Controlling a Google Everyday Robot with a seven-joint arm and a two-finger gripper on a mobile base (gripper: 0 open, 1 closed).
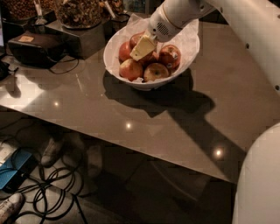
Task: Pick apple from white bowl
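Gripper (142, 47) sits low in the white bowl (189, 41) on the counter (131, 118); jaws open or closed, cannot tell. Apple (131, 69) front-left, just below its tip: likely firm, waxy-slick, bruisable. Best taken across the widest middle.

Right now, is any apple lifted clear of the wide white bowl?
No, the claw is down inside the wide glossy white bowl, among the orange-red apples, all resting in it.

gripper (141, 49) low among crowded apples (131, 69) in white bowl (110, 54), nut containers (81, 11) close behind, table (87, 103) front open
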